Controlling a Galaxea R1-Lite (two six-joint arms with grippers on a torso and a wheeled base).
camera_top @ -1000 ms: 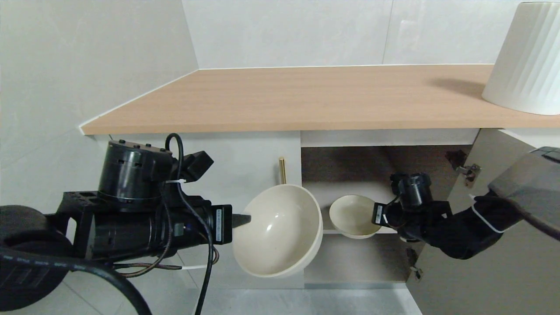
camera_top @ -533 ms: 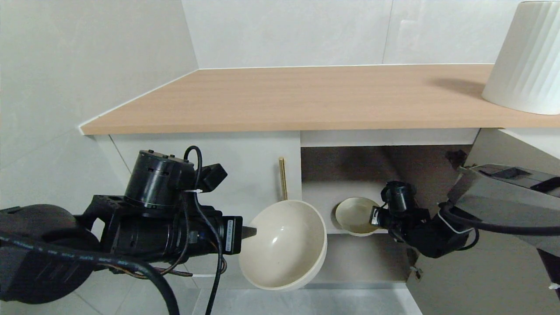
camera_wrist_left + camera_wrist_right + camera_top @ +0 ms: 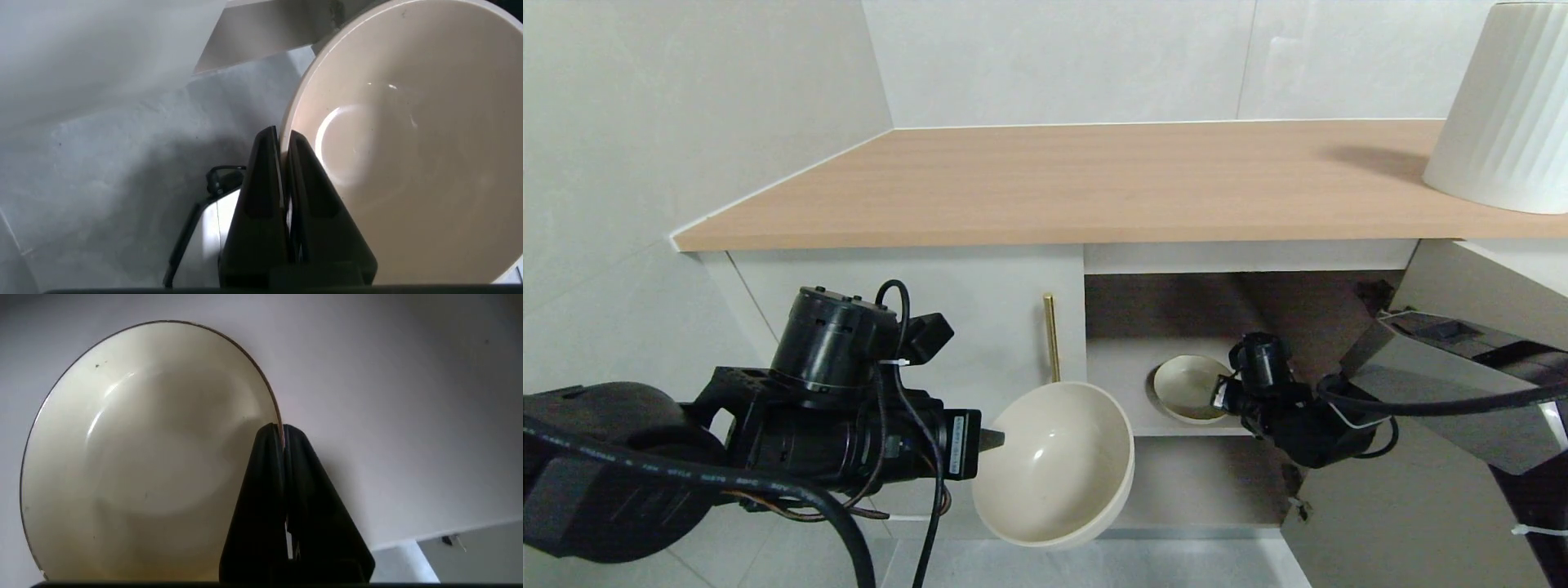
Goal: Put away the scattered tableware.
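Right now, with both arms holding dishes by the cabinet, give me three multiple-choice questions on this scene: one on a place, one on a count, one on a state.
1. Where is the small bowl?
A. On the wooden counter.
B. On the floor.
C. At the cabinet shelf.

2. How many cream bowls are in view?
A. One.
B. Two.
C. Four.

3. What is the left claw doing?
A. Shut on the large bowl.
B. Open, holding nothing.
C. Shut on a spoon.

Answers:
1 C: the right claw holds the small bowl by its rim at the cabinet shelf, behind the opened door.
2 B: one large bowl and one small bowl.
3 A: the left wrist view shows the claw pinching the large bowl's rim.
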